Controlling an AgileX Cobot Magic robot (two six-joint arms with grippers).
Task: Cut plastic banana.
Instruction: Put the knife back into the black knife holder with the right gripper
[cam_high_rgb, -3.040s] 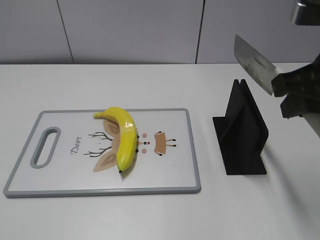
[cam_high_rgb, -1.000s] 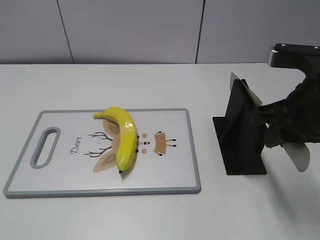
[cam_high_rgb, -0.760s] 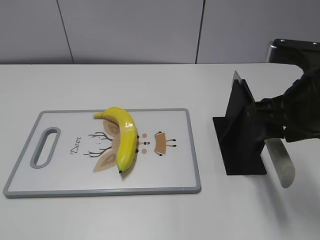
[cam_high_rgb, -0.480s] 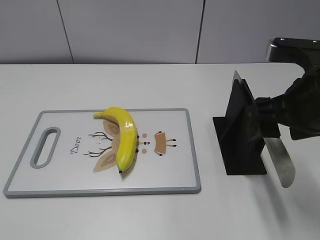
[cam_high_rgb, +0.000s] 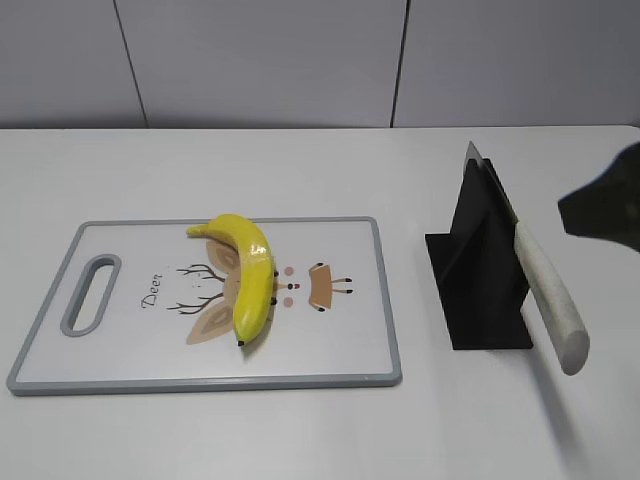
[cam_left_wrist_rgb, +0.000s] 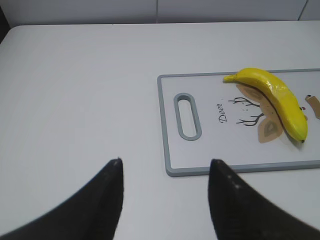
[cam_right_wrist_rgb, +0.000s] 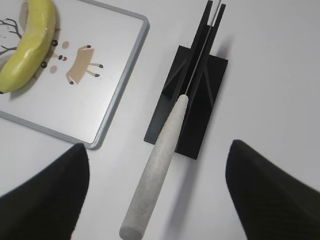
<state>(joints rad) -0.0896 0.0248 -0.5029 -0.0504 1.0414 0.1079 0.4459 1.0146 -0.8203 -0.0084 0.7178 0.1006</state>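
Three seconds back the knife (cam_high_rgb: 545, 290) hung in the air, gripped by the right arm above the black knife stand (cam_high_rgb: 480, 270); now its blade sits in the slot of that stand, its pale handle sticks out toward the camera, and the right pincer (cam_right_wrist_rgb: 155, 192) has let go and pulled away, its fingers spread wide with nothing between them.

From the stand, the plastic banana (cam_high_rgb: 250, 275) lies well to the left, on the cutting board (cam_high_rgb: 60, 370), over the printed deer, apparently whole. Its long axis runs roughly front to back on the board, curving toward the far-left tip.

From the stand, the right pincer is near, just above the handle, so that arm looks the nearer one for any knife work. The left pincer (cam_left_wrist_rgb: 165, 172) hovers over bare bench left of the board's handle hole, fingers apart and empty, with the banana ahead and to its right.

Counted: one banana, one knife, one stand, one board, two pincers.
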